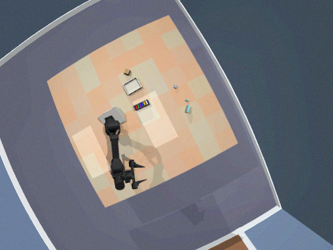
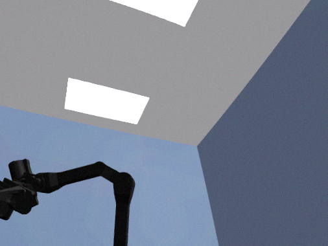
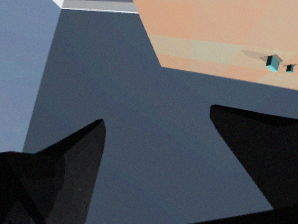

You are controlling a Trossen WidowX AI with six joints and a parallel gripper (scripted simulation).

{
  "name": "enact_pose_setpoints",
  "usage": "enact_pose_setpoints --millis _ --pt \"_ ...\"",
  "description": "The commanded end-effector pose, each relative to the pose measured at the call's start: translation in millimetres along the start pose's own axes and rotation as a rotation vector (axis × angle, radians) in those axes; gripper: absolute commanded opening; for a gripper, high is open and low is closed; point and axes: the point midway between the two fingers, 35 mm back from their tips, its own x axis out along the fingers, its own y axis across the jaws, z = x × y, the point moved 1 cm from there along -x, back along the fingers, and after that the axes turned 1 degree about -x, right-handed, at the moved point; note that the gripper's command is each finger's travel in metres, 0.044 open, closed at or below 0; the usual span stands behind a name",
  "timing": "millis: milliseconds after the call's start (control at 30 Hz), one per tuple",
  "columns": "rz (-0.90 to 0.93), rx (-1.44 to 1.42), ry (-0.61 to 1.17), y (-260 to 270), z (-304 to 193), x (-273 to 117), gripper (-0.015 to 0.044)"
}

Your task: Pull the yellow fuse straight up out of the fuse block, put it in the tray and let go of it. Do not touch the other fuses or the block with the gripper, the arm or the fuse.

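Tan cube (image 1: 127, 72) sits just beyond tray (image 1: 133, 85).

Blue walls (image 2: 266, 162), grey ceiling (image 2: 194, 65), two lights (image 2: 105, 101)

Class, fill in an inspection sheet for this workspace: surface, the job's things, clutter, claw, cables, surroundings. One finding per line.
Surface: patchwork mat in peach and beige squares.
Job's things: fuse block with the yellow fuse seated in its row; white-rimmed tray just beyond, holding nothing.
Clutter: brown cube, grey cube, two cyan pieces.
Claw: claw open, holding nothing, far from the block.
Cables: nothing seen.
Surroundings: blue walls, grey ceiling with two light panels.
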Motion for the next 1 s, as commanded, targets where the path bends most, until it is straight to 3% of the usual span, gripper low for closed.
enact_pose_setpoints --millis 0,167,400,667,967 --pt "0.000 -0.003 0.001 0.1 0.5 0.3 0.0374" --pt "0.002 -0.091 0.036 1.0 17.1 13.8 0.0243" --pt "-0.047 -0.236 0.047 -12.4 58.2 60.9 0.0065" --pt "-0.191 -0.423 0.053 -53.3 82.8 117.7 0.0065" --pt "-0.584 -0.869 0.222 -175.3 74.5 200.0 0.0065"
